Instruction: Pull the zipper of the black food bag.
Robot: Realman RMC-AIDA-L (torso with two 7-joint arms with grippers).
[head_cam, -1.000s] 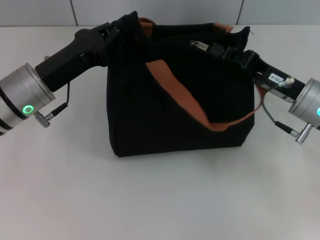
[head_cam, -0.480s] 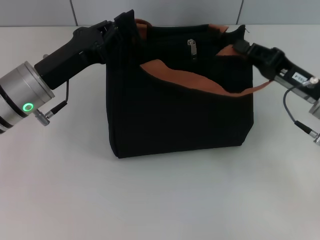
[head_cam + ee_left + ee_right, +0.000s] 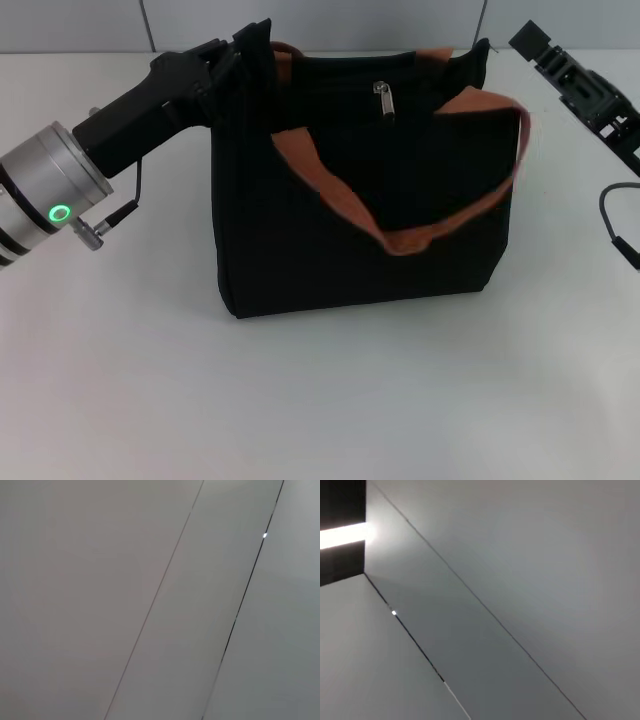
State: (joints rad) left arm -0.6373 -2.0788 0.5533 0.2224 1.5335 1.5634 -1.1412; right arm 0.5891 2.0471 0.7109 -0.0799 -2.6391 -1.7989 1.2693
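Note:
The black food bag [image 3: 330, 240] stands upright in the middle of the white table, with orange-brown strap handles [image 3: 400, 240] hanging over its front. The small silver zipper pull [image 3: 383, 100] hangs free at the top middle of the bag. My left gripper [image 3: 243, 52] is shut on the bag's top left corner and holds it up. My right gripper [image 3: 530, 42] is in the air to the right of the bag's top right corner, apart from the bag and touching nothing. Neither wrist view shows the bag or the zipper.
The white table [image 3: 320, 400] stretches in front of and beside the bag. A grey panelled wall [image 3: 320, 20] runs behind it. The wrist views show only grey wall panels with seams [image 3: 150, 610] [image 3: 485, 605] and, in the right one, a bright light strip in a dark area.
My right gripper has left the zipper and drawn back up and to the right, away from the bag. The pull now hangs free and the front strap has dropped. The left arm has not moved.

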